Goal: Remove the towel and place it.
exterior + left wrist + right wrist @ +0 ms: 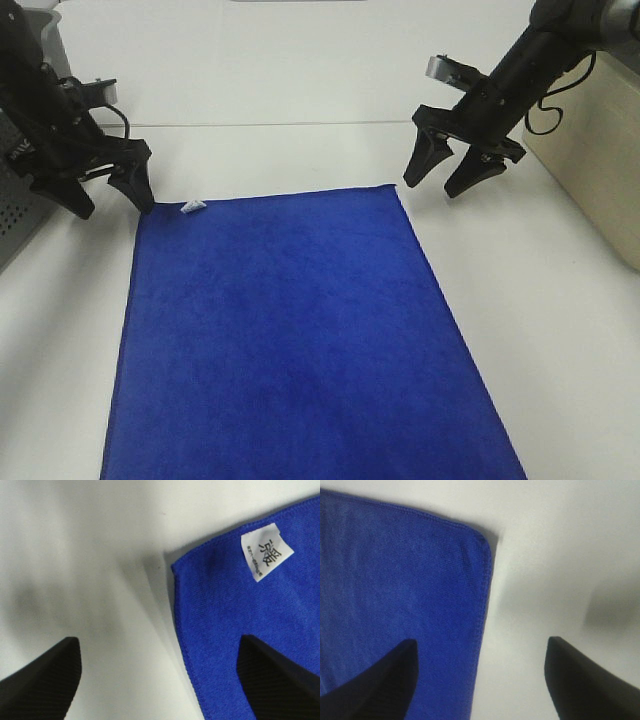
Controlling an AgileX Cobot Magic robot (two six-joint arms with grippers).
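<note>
I hold both arms over the towel (300, 330), spread flat on the white desk (560, 330). The left pincer (115, 208) and right pincer (430, 188) gape released, gripping nothing, each straddling a far corner, apparently so both hems can be pinched together. Bare desk lies beyond the far edge, while a grey basket (15, 215) crowds the left

My pincer (160, 640) stands wide open over the white table (75, 540) — one finger (45, 685) before bare surface, the other before the blue towel (225, 620), whose hemmed corner lies between them, its white printed tag (267, 551) just inside.
</note>
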